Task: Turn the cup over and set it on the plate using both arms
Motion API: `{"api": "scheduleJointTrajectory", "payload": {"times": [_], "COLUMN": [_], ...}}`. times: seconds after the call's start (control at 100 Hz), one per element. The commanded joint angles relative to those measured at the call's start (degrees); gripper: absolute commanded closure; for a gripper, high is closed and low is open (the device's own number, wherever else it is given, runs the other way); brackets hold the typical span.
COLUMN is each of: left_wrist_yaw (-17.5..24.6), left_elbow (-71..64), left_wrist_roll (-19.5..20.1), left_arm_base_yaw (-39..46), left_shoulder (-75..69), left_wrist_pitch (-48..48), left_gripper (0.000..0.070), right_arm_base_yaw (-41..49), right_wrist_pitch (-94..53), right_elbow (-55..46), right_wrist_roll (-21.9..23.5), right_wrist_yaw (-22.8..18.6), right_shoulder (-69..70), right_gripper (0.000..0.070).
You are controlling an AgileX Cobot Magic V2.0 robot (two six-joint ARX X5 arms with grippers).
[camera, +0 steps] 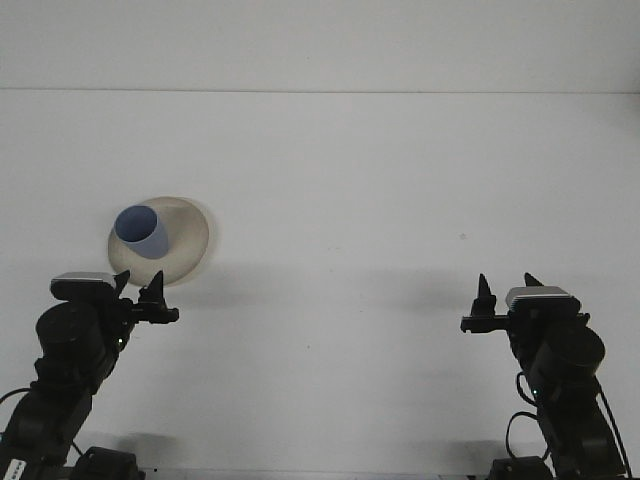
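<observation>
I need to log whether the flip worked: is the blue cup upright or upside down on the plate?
Upright: the blue cup stands on the plate with its open rim facing up; no gripper touches it.

A plain white tabletop [340, 200] fills nearly the whole front view. Its far edge runs as a faint straight line across the top, and behind it rises a pale, bare wall [320, 40]. A tiny dark speck [462, 237] marks the surface right of centre.

White table [360, 200], 1 beige plate [190, 240] on it
</observation>
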Motion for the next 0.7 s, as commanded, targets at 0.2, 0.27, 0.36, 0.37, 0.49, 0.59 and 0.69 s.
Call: {"api": "scheduleJointTrajectory", "payload": {"times": [0.2, 0.27, 0.36, 0.37, 0.49, 0.59, 0.69], "left_wrist_yaw": [0.11, 0.11, 0.11, 0.11, 0.11, 0.11, 0.11], "left_elbow": [-7.26, -7.26, -7.26, -7.26, -7.26, -7.26, -7.26], "left_wrist_roll": [3.04, 3.04, 3.04, 3.04, 3.04, 3.04, 3.04], "left_arm_base_yaw": [-0.85, -0.85, -0.85, -0.85, -0.83, -0.83, -0.83], "left_shoulder": [-1.99, -1.79, -1.84, -1.88, -2.14, -2.14, -2.14], "left_wrist_pitch": [9.73, 9.92, 10.93, 10.97, 10.99, 10.75, 10.62], "left_gripper": [0.0318, 0.0318, 0.0318, 0.0318, 0.0318, 0.0364, 0.0630], "right_arm_base_yaw": [0.15, 0.15, 0.15, 0.15, 0.15, 0.15, 0.15], "right_wrist_pitch": [1.01, 0.98, 0.98, 0.98, 0.98, 0.98, 0.96], "right_elbow": [0.52, 0.52, 0.52, 0.52, 0.52, 0.52, 0.52], "right_wrist_roll": [-0.48, -0.48, -0.48, -0.48, -0.50, -0.59, -0.59], "right_wrist_yaw": [0.00, 0.00, 0.00, 0.00, 0.02, 0.02, 0.02], "right_shoulder": [0.17, 0.17, 0.17, 0.17, 0.17, 0.17, 0.17], "right_gripper": [0.0204, 0.0204, 0.0204, 0.0204, 0.0205, 0.0250, 0.0433]}}
